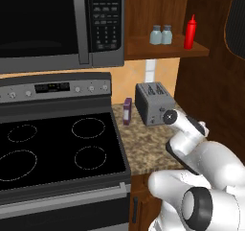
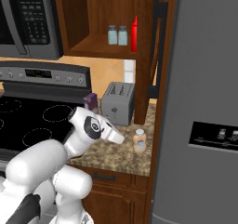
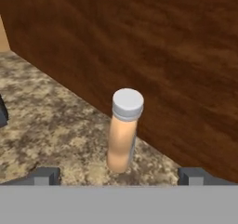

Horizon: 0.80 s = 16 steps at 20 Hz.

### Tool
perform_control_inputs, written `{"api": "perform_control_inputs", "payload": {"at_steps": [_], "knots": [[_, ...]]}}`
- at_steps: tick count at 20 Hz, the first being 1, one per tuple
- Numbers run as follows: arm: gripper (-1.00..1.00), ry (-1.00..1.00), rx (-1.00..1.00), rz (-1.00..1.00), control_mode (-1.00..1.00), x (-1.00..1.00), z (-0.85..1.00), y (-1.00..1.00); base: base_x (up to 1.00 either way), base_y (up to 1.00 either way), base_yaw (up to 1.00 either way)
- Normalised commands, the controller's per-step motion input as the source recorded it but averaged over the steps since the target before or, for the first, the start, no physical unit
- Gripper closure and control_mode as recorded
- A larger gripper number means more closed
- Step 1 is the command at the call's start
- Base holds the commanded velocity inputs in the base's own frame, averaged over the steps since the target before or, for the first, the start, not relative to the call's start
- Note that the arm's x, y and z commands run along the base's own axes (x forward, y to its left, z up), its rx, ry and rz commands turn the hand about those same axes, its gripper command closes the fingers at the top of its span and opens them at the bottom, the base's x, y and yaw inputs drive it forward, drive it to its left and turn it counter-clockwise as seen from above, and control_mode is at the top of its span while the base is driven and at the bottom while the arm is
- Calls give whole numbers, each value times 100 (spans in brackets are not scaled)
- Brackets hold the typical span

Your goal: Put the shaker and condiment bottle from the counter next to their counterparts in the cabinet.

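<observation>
Granite bench (image 3: 46,121), right edge: the tan condiment bottle (image 3: 123,132) stands upright close against the wooden side panel (image 3: 153,46). The pincer (image 3: 118,175) gapes wide, empty; its right finger could strike that panel, toppling the bottle.

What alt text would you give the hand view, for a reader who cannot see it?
A slim tan condiment bottle with a pale cap stands upright on the speckled granite counter, centred ahead of the open gripper, whose two dark fingertips rise at the bottom edge. A dark wooden panel runs close behind the bottle.
</observation>
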Motion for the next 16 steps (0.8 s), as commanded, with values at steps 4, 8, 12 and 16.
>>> {"api": "perform_control_inputs", "payload": {"at_steps": [4, 8, 12, 16], "knots": [[-100, 0, 4, 0, -100, 28, -5, -12, 0, 0, 0], [-100, -2, 4, 0, -100, 26, -14, -28, 0, 0, 0], [-100, -3, 3, 2, -100, 4, -14, -29, 0, 0, 0], [-100, -7, 4, 1, -100, 0, -22, -39, 0, 0, 0]]}}
